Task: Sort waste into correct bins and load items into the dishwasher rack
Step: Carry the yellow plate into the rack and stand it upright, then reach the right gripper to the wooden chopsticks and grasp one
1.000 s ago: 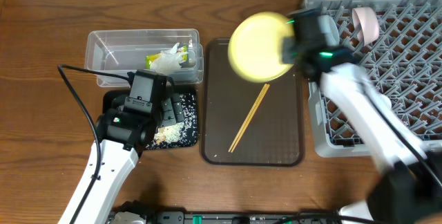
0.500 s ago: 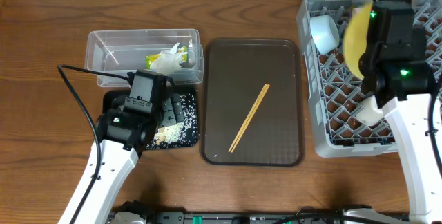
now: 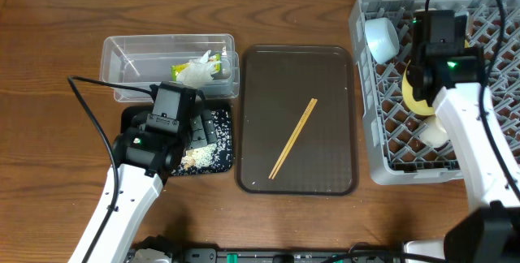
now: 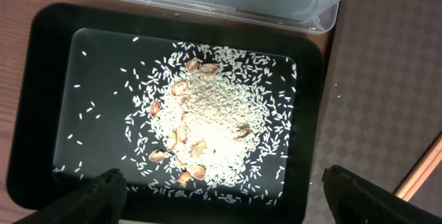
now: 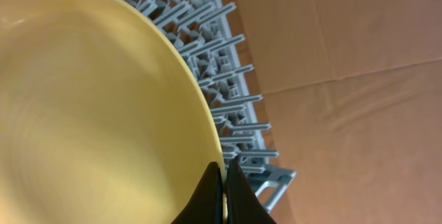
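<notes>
My right gripper [image 5: 224, 182] is shut on the rim of the round yellow plate [image 5: 90, 99]. In the overhead view the plate [image 3: 413, 92] stands on edge among the pegs of the grey dishwasher rack [image 3: 487, 19]. A white bowl [image 3: 380, 38] and a small pale cup [image 3: 433, 133] also sit in the rack. My left gripper [image 4: 221, 186] hangs open above the black tray [image 4: 41, 79], which holds a heap of rice grains [image 4: 214, 127]. The crumpled green-and-white wrapper [image 3: 197, 70] lies in the clear tub [image 3: 130, 56].
A dark brown serving tray [image 3: 325, 76] lies between the bins and the rack, with wooden chopsticks [image 3: 292, 139] across it. The clear tub sits just behind the black tray [image 3: 221, 145]. A black cable [image 3: 93, 117] runs along my left arm.
My right arm has carried the yellow plate from above the brown tray rightwards and set it on edge down in the rack. The left arm has stayed still.
</notes>
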{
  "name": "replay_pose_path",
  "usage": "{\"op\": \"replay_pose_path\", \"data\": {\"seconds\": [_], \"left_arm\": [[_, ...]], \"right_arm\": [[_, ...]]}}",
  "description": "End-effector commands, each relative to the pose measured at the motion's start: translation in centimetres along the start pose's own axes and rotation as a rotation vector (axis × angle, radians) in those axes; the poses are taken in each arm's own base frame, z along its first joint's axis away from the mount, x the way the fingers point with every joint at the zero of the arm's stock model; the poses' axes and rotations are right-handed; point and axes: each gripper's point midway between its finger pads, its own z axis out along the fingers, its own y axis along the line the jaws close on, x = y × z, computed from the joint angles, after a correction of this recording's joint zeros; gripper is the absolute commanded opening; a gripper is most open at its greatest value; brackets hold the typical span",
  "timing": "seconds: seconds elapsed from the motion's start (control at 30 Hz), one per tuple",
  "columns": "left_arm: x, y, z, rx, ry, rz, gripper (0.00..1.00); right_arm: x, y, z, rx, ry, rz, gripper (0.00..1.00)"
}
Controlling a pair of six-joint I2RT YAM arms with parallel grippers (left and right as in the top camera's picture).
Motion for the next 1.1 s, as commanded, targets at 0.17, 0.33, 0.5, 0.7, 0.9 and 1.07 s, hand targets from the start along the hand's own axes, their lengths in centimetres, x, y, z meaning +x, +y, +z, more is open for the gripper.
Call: {"op": "replay_pose_path", "data": {"seconds": [0.17, 0.33, 0.5, 0.7, 0.9, 1.07], "left_arm": [[-0.2, 0.2, -0.1, -0.008, -0.008, -0.015, 0.93], [-0.2, 0.2, -0.1, -0.008, -0.008, -0.015, 0.93], [-0.2, 0.2, -0.1, -0.008, -0.008, -0.015, 0.93], [-0.2, 0.2, -0.1, -0.008, -0.008, -0.015, 0.93], [-0.2, 0.2, -0.1, -0.008, -0.008, -0.015, 0.93], [-0.2, 0.2, -0.1, -0.008, -0.008, -0.015, 0.93]], "right_arm": [[-0.5, 3.9, -0.6, -0.159, -0.017, 0.074, 0.15], [-1.4, 3.1, -2.3, -0.221, -0.064, 0.192, 0.59], [-3.5, 3.1, -7.1, -0.493, -0.189, 0.277, 0.77], [-2.1, 9.3, -17.0, -1.153, -0.197, 0.19, 0.66], [3.0, 15.3, -18.3, -1.235, 0.038, 0.092, 0.63], [6.9, 21.2, -17.8, -1.21, 0.189, 0.059, 0.61]]}}
